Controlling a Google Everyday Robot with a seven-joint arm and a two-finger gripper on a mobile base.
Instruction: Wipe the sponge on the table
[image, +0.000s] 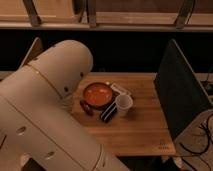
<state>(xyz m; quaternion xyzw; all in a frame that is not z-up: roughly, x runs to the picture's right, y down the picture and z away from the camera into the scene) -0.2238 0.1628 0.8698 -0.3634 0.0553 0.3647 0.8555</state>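
Observation:
The table (142, 130) is a light brown plank top in the middle of the camera view. My cream arm shell (47, 110) fills the left side and covers the table's left end. The sponge is hidden behind the arm. My gripper is also out of sight, somewhere behind the arm at the table's left part.
An orange bowl (97, 94) sits left of centre. A white cup (123, 105), a black striped rectangular object (108, 113) and a dark red flat piece (86, 107) lie close around it. A tall dark panel (182, 95) stands at the right edge, with cables (202, 137) below.

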